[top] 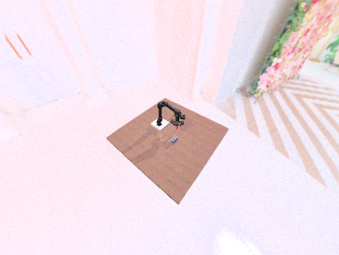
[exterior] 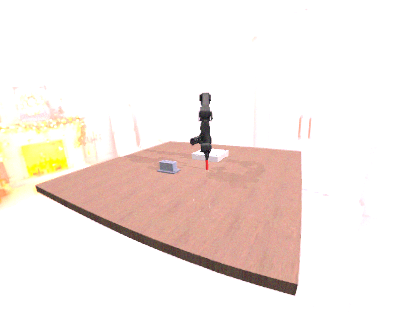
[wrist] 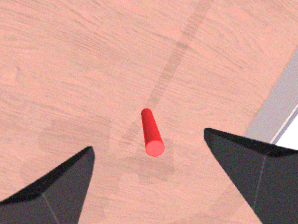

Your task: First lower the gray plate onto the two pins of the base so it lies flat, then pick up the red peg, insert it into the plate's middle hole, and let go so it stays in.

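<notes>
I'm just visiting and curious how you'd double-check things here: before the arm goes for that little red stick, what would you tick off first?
1. Gripper open and holding nothing: ok, both dark fingers stand wide apart.
2. Red peg standing upright on the wooden table: ok, the exterior view shows it vertical.
3. Peg lined up between the fingers: ok, roughly centred in the wrist view.
4. Gripper low enough to close on the peg: cannot tell; it appears to hang just above it.
5. Gray plate seated flat on the base pins: cannot tell, too small and blurred from here.
6. White block under the arm out of the fingers' way: ok, it lies off to one side.
</notes>
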You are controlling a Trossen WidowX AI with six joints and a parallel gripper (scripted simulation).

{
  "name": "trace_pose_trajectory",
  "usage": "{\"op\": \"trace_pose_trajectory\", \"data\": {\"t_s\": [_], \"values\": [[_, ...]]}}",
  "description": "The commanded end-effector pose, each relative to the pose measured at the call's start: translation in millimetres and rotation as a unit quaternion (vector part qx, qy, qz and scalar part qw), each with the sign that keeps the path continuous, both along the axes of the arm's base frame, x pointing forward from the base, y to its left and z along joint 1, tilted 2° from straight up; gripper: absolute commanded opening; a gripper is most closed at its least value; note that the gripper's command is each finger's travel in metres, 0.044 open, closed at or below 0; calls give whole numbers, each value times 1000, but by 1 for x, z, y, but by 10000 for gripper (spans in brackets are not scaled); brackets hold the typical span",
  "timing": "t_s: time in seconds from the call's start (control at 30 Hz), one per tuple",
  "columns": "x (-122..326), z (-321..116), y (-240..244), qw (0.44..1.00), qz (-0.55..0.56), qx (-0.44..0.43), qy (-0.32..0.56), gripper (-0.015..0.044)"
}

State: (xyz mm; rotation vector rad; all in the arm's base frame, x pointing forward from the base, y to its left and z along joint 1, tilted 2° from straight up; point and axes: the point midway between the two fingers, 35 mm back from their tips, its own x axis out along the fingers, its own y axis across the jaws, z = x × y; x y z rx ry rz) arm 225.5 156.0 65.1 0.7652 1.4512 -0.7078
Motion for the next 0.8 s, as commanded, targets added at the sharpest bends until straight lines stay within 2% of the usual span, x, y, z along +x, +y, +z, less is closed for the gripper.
{"op": "trace_pose_trajectory", "data": {"t_s": [0.0, 0.5, 0.77], "values": [[-2, -10, 0, 1000, -2, -1, 5, 440], [-3, -31, 1, 1000, -2, -1, 5, 440], [-3, -31, 1, 1000, -2, -1, 5, 230]]}}
